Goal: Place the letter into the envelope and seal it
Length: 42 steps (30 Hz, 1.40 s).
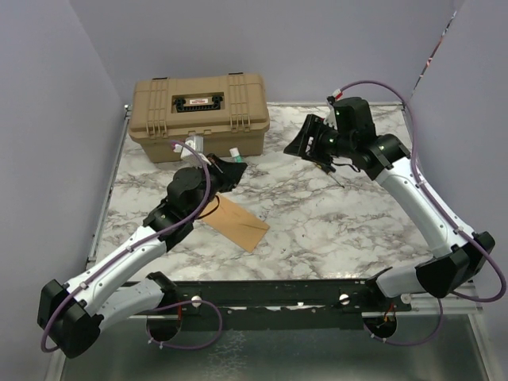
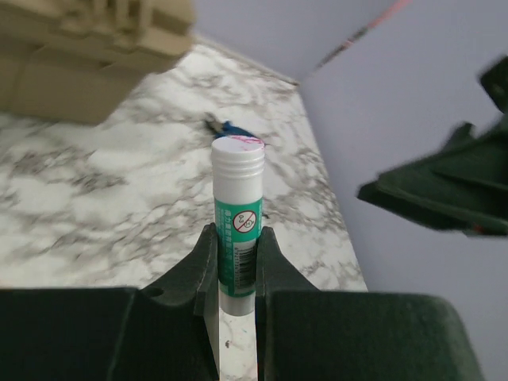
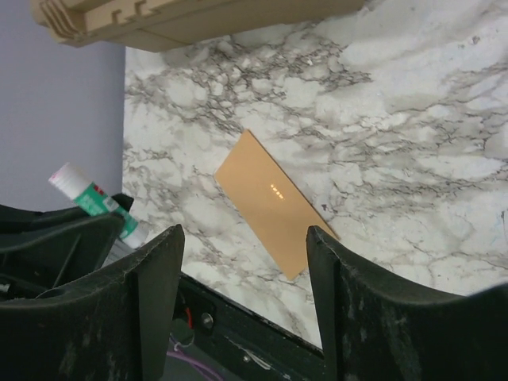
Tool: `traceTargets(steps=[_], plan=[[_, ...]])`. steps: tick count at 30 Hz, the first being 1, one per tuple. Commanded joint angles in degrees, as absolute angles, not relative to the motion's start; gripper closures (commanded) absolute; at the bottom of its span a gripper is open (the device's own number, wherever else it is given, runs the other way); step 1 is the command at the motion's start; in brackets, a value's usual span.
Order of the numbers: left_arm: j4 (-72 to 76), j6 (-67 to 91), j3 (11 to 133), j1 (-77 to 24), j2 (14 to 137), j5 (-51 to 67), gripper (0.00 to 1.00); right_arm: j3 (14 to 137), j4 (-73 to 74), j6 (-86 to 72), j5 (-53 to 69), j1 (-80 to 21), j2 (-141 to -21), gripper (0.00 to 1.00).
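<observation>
Right now I count one envelope (image 1: 240, 223), one glue stick (image 2: 237, 186) and one tan case (image 1: 198, 115). The left wrist view shows clearly my left claw (image 2: 236, 234) clenched on the stick. The envelope lies flat on the counter (image 1: 333, 214) beside the left arm, well apart from my released right claw (image 1: 305, 141).

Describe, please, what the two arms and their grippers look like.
The left arm and right arm have white rounded links with black joint housings, and a purple cable loops along each. The left gripper and right gripper are dark greenish black, with two thick, matte, tapering fingers.
</observation>
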State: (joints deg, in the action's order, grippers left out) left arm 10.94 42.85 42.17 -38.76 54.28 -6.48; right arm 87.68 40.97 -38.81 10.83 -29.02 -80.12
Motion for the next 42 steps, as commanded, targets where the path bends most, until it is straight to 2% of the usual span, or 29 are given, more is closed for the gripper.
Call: traceTargets(steps=[1,3,5,10,12,22,26,37,39,42], plan=[[-10.0,59.6,41.9,-38.8,55.5,-28.2,1.00,84.8,43.8,-39.7,8.8,-29.1,-81.8,0.35],[-15.1,64.8,40.9,-38.8,55.8,-33.7,0.98,82.7,43.6,-40.3,9.2,-29.1,-81.7,0.36],[-15.9,67.0,39.6,-38.7,56.5,-36.8,0.90,80.4,42.9,-40.9,9.4,-29.1,-81.1,0.37],[-14.8,68.8,38.6,-37.9,63.5,-42.0,1.00,74.9,41.6,-42.2,9.4,-29.1,-78.3,0.37],[-13.3,68.8,38.5,-37.2,66.9,-42.6,1.00,73.2,41.2,-42.6,9.6,-29.1,-77.2,0.37],[-2.8,70.0,40.9,-28.6,82.9,-31.4,1.00,68.8,40.7,-43.1,9.7,-29.0,-71.8,0.37],[2.2,68.5,41.1,-27.9,84.9,-30.2,1.00,68.4,40.9,-42.8,10.1,-29.1,-71.0,0.37],[3.6,67.2,44.7,-26.9,89.3,-28.3,0.96,67.8,41.4,-41.7,11.8,-29.0,-70.1,0.35],[3.5,66.7,45.4,-26.9,89.8,-27.7,0.94,67.8,41.6,-41.6,11.8,-29.1,-69.8,0.33],[3.1,66.7,45.6,-26.9,90.3,-27.3,0.81,67.5,41.6,-41.6,11.9,-29.1,-69.4,0.33]])
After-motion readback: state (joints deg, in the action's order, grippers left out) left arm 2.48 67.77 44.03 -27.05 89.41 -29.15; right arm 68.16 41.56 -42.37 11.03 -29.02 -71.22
